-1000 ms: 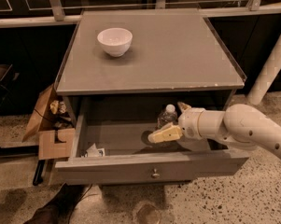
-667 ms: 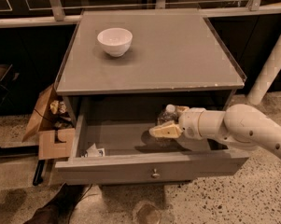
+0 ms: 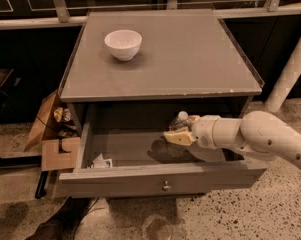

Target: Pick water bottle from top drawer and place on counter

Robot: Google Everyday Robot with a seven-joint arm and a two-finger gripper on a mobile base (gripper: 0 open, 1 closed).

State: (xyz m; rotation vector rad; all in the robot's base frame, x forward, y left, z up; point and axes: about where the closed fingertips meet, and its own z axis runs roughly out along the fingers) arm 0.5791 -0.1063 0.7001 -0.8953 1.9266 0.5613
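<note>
The speckled floor (image 3: 270, 214) lies all around a grey cabinet (image 3: 75, 115). Its flat worktop (image 3: 190, 54) is mostly bare, with chipped spots along the front edge. The top drawer (image 3: 140, 181) is pulled out wide. A white arm (image 3: 260, 136) reaches into it from the right. A white bowl (image 3: 123, 44) sits at the worktop's back left. The gripper (image 3: 176, 136) is inside the drawer, right of the middle, up against the water bottle (image 3: 181, 119). I cannot tell if it is holding the bottle. A white scrap (image 3: 101, 161) lies in the drawer's front left corner, and its marks are too small to read.
</note>
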